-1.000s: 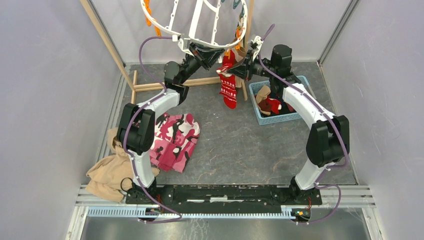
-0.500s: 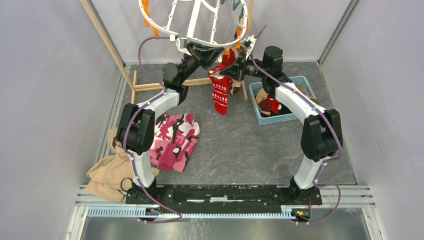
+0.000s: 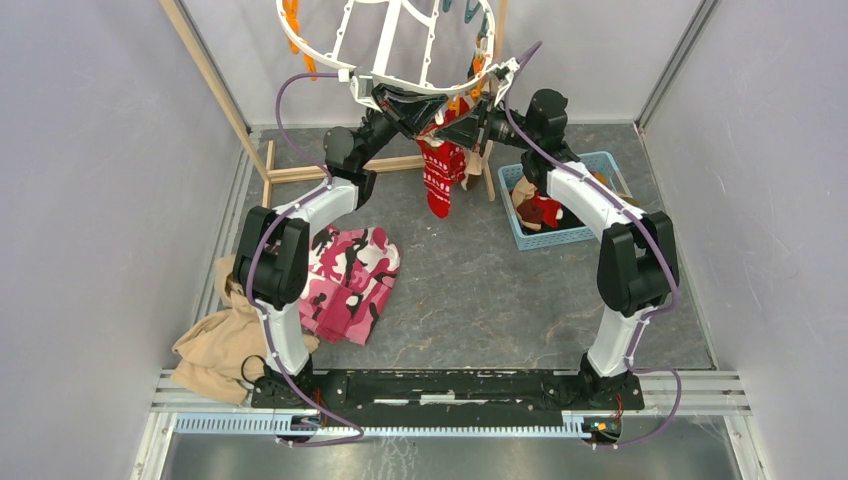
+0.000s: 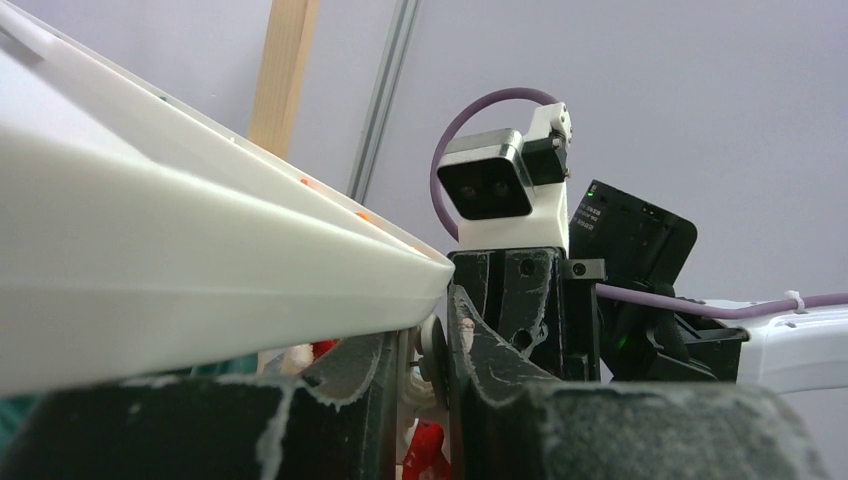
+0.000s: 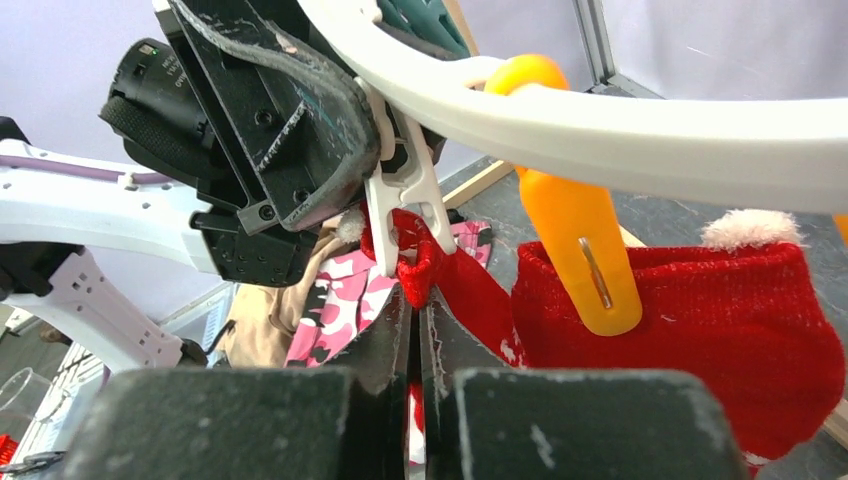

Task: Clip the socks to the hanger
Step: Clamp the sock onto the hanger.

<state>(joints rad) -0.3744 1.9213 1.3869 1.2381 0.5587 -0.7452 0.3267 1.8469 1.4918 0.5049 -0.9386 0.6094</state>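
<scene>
The white oval hanger [image 3: 330, 58] hangs at the top centre. Beneath its rim my left gripper [image 4: 432, 340] is shut on a white clip [image 5: 405, 200], squeezing its handles. My right gripper [image 5: 415, 300] is shut on the top edge of a red sock with a white pattern [image 3: 440, 180] and holds that edge up at the white clip's lower jaws. The rest of the sock hangs below. To the right, a second red sock [image 5: 720, 330] hangs from an orange clip [image 5: 580, 250] on the hanger [image 5: 600, 120]. Both grippers meet under the hanger's near rim [image 4: 200, 270].
A blue basket [image 3: 575, 235] with more socks [image 3: 540, 210] stands right of centre. A pink camouflage garment [image 3: 350, 280] and a tan cloth [image 3: 215, 345] lie on the left of the floor. Wooden stand poles [image 3: 210, 75] rise behind the arms.
My right gripper has shifted the red sock slightly left, under the hanger by the white clip. Its jaws have stayed fully shut. The left gripper has stayed on the clip.
</scene>
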